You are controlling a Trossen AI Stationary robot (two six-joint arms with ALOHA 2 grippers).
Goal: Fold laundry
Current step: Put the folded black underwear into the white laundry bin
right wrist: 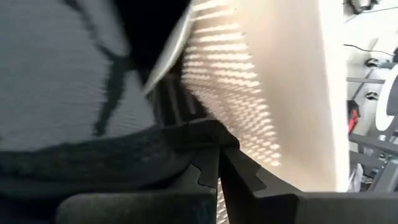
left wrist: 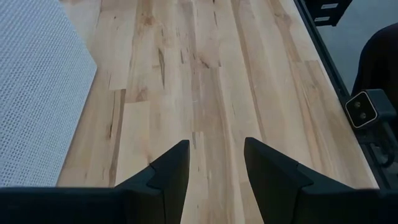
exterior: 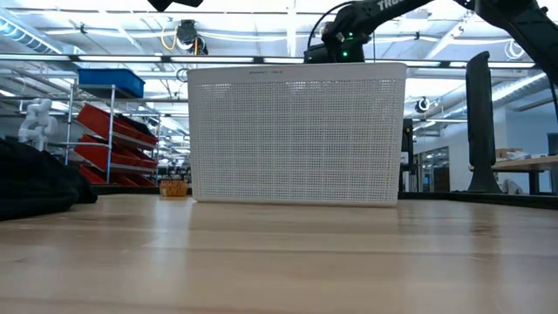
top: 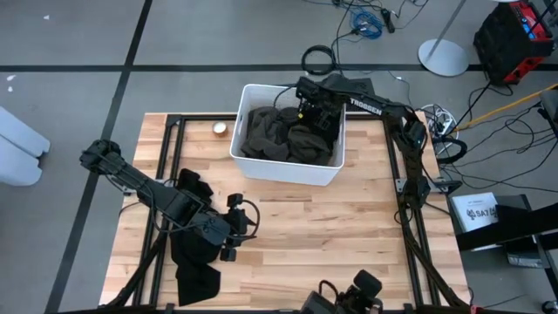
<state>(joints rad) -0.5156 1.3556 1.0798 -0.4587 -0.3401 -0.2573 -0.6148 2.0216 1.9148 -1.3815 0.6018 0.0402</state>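
A white perforated bin (top: 288,170) stands at the table's far middle and holds dark olive-grey laundry (top: 275,135). My right gripper (top: 307,109) reaches down into the bin from the right. In the right wrist view its fingers (right wrist: 217,165) are shut, with grey cloth (right wrist: 68,81) bunched against them beside the bin's wall (right wrist: 273,87). A black garment (top: 193,257) lies heaped on the table's near left. My left gripper (left wrist: 214,162) is open and empty over bare wood, right of that garment (exterior: 35,179). My right gripper is shut on the dark olive-grey laundry inside the bin, coming from above and from the table's right. Cloth (right wrist: 155,146) lies over one finger and hides the place of contact. Which part it has, and how many layers, I cannot tell.
A small round pale object (top: 220,129) sits on the table just left of the bin; it also shows in the low view (exterior: 173,187). Bare wooden table (top: 331,227) lies between the bin and the near edge. Black frame rails (top: 410,218) run along the table's sides.
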